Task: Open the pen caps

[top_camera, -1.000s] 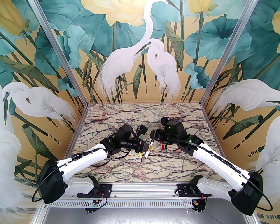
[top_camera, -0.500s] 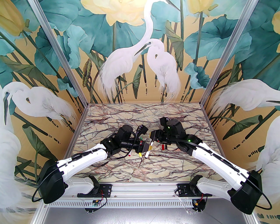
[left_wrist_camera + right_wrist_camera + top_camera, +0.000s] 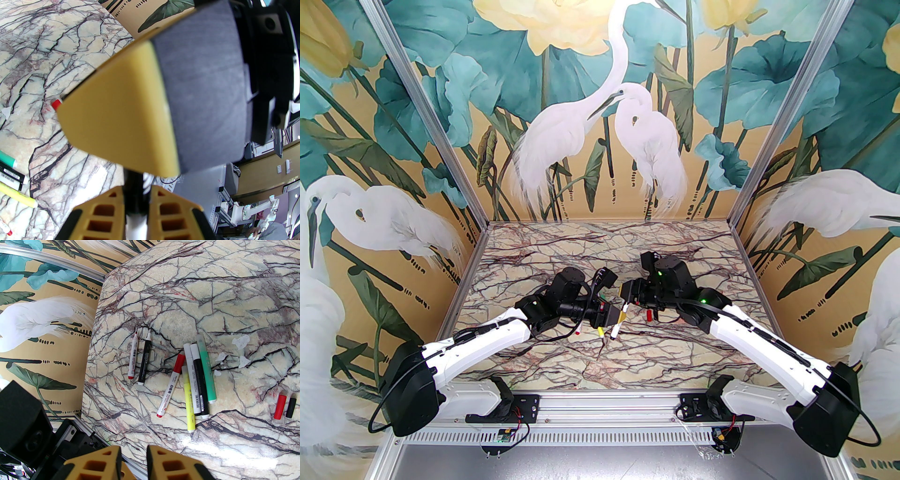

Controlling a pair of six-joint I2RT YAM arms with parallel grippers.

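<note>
My left gripper (image 3: 613,318) (image 3: 136,211) is shut on a pen (image 3: 134,218) with a white barrel and a black upper part. That black end runs under the yellow finger (image 3: 117,112) of my right gripper (image 3: 626,301) (image 3: 134,458), whose jaws are open with nothing between them; the pen cap there is hidden by the finger. Loose on the marble lie a red pen cap (image 3: 280,406) (image 3: 55,103) (image 3: 649,315) and a black pen cap (image 3: 291,407). Several other pens (image 3: 199,380) lie in a bunch, one with a red cap (image 3: 179,360). Two uncapped pens (image 3: 138,358) lie further left.
White paper scraps (image 3: 241,342) are scattered on the marble table (image 3: 590,370) beyond the pens. Green, black and yellow pens (image 3: 11,175) lie just below my left gripper. The painted walls (image 3: 417,262) close in the table on three sides.
My right gripper's jaws have not closed on the pen's end and the right arm has edged slightly left. The left arm has held still with the pen.
</note>
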